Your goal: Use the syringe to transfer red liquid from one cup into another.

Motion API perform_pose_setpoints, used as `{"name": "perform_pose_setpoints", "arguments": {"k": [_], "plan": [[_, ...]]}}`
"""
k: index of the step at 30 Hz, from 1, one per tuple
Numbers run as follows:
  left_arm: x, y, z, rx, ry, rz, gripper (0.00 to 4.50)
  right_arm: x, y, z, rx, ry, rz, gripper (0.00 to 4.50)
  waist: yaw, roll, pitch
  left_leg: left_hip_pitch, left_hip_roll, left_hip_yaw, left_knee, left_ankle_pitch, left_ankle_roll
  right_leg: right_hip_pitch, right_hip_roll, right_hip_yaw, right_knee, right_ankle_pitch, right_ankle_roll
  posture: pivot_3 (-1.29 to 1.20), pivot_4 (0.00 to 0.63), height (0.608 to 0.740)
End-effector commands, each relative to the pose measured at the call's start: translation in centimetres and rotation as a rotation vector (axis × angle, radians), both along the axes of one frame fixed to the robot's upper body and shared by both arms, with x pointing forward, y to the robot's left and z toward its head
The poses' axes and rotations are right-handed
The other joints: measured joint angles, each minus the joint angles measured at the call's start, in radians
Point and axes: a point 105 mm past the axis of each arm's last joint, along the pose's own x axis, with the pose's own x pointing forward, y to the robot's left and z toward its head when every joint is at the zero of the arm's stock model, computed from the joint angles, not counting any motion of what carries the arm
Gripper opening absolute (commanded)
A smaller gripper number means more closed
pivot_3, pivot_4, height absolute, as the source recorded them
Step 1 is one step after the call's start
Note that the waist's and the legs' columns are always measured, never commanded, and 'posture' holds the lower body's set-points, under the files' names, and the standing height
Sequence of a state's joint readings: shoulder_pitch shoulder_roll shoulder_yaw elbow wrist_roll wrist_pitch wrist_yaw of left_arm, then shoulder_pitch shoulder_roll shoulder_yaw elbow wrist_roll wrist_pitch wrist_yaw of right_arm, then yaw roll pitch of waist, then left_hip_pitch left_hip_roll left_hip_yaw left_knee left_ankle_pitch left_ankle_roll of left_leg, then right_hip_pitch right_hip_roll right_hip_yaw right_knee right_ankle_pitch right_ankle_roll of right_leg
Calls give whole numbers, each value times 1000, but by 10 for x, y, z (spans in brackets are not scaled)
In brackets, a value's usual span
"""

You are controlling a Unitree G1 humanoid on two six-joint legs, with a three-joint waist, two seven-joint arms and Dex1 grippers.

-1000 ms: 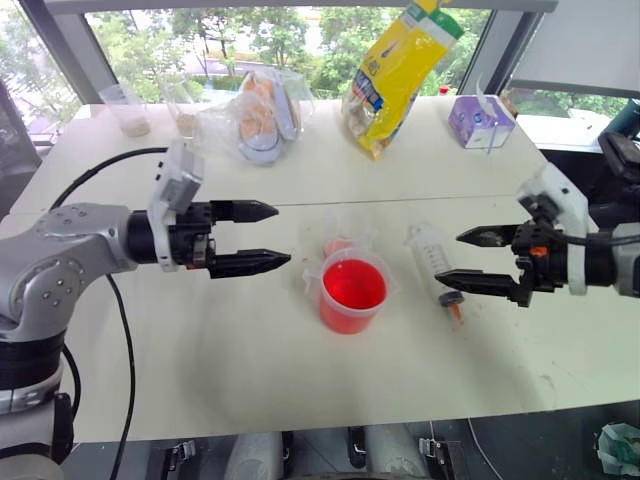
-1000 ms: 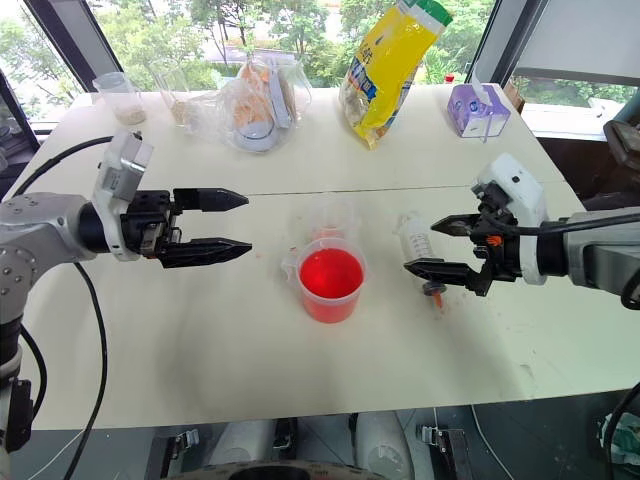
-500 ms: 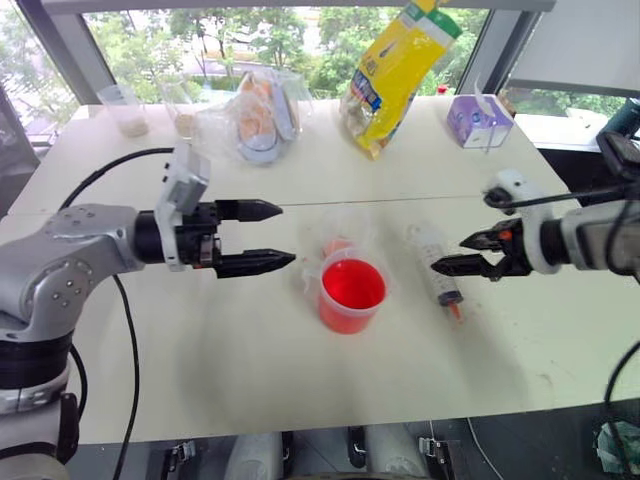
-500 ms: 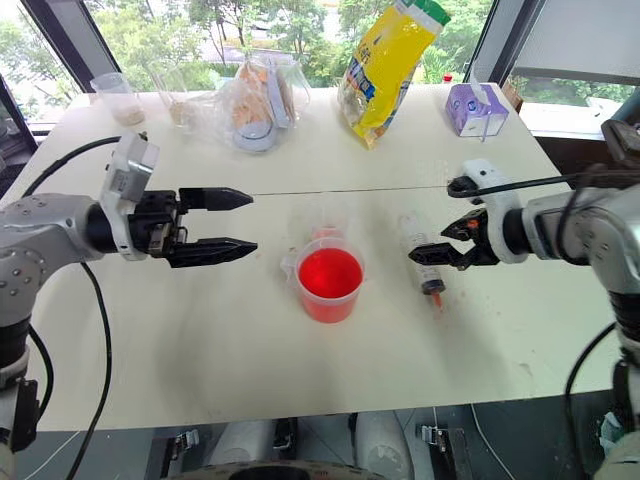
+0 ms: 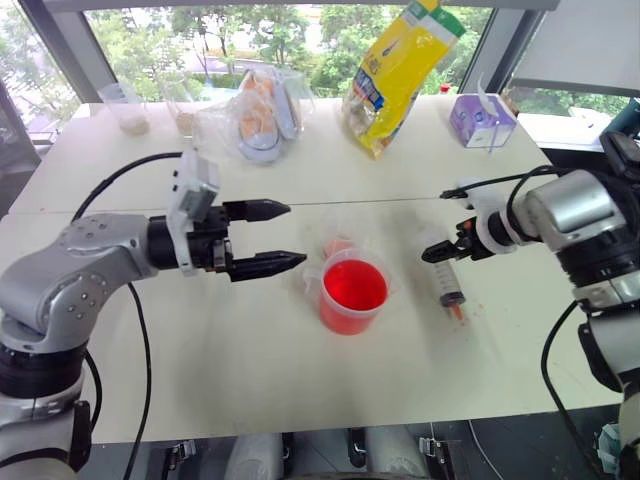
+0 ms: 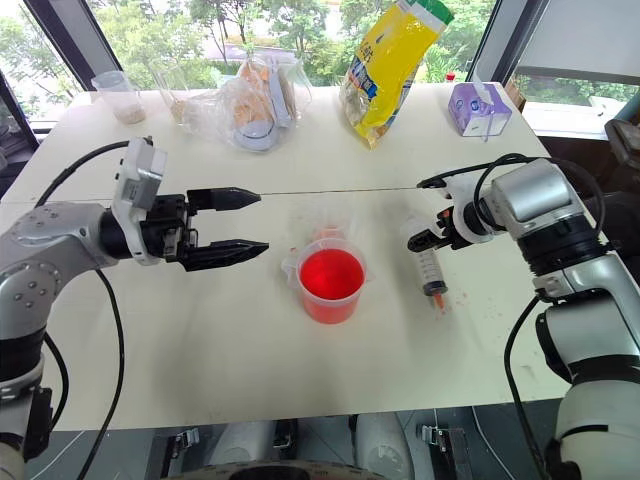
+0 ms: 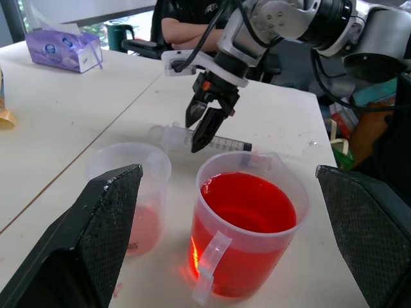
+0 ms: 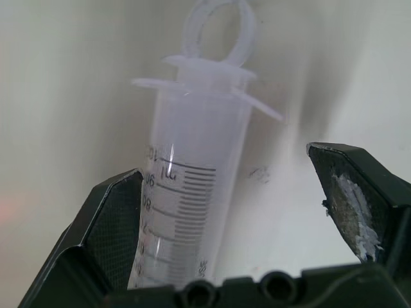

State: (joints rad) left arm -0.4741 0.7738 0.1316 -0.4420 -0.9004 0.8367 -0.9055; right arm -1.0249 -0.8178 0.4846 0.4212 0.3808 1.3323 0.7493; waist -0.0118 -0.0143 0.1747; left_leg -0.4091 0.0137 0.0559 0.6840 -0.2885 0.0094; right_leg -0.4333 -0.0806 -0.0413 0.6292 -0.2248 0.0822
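The white table carries everything; at its far edge, around twelve o'clock from the beaker, lean a yellow snack bag and a clear bag of food, with a purple tissue box toward one o'clock.

The left gripper hangs level at nine o'clock of the beaker, its jaws spread wide and holding nothing.

The beaker stands near the table's middle, well filled with red liquid, its handle facing the left gripper in the left wrist view. The small cup stands just beside it at twelve o'clock, with only a thin red film at its bottom.

The syringe lies flat on the table at three o'clock of the beaker, apart from it, orange tip toward the near edge and plunger ring toward the far edge.

The right gripper is angled down over the upper barrel, jaws wide and empty; in the right wrist view one finger sits against the barrel's side and the other well clear.

The step in hand looks like picking up the syringe. To do it well, centre the barrel between the fingers before closing, grip on the barrel below the flange rather than on the plunger, and close gently, since a round barrel may roll away.
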Motion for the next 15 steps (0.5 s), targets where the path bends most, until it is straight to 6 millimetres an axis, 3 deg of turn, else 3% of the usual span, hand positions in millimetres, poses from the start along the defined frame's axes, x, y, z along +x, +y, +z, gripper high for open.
{"name": "perform_pose_setpoints", "arguments": {"k": [1, 4, 8, 9, 13, 15], "plan": [[-4, -1, 8, -9, -62, 8, 4500, 5, -1, 1, -34, -9, 24, 4442, 0, 0, 0, 0, 0, 0, 0, 0, 0, 0, 0, 0, 0, 0, 0, 0, 150, 740], [-4, -1, 7, -6, -65, 21, 4500, 3, 2, -3, -44, 12, 57, 3558, -1, 0, 0, 1, 0, 0, 0, 0, 0, 1, 0, 0, 0, 0, 0, 0, 150, 740], [-4, -1, 7, -5, -70, 28, 4500, 0, 7, -5, -45, 25, 86, 1655, -1, 0, 0, 1, 0, 0, 0, 0, 0, 1, 0, 0, 1, 0, 0, 0, 150, 740], [-3, -1, 8, -6, -71, 28, 4500, 0, 7, -4, -40, 24, 87, 1468, -2, 0, 0, 1, 0, 0, 0, 0, 0, 1, 0, 0, 1, 0, 0, 0, 150, 740], [0, -1, 10, -8, -77, 26, 4500, 0, 6, 7, -11, -2, 61, 1468, -1, 0, 0, 1, 0, 0, 0, 0, 0, 1, 0, 0, 1, 0, 0, 0, 150, 740], [2, -2, 14, -12, -80, 14, 4500, -1, 7, 33, 37, -80, 61, 1468, 1, 0, 0, 1, 0, 0, 0, 0, 0, 1, 0, 0, 1, 0, 0, 0, 150, 740]]}}
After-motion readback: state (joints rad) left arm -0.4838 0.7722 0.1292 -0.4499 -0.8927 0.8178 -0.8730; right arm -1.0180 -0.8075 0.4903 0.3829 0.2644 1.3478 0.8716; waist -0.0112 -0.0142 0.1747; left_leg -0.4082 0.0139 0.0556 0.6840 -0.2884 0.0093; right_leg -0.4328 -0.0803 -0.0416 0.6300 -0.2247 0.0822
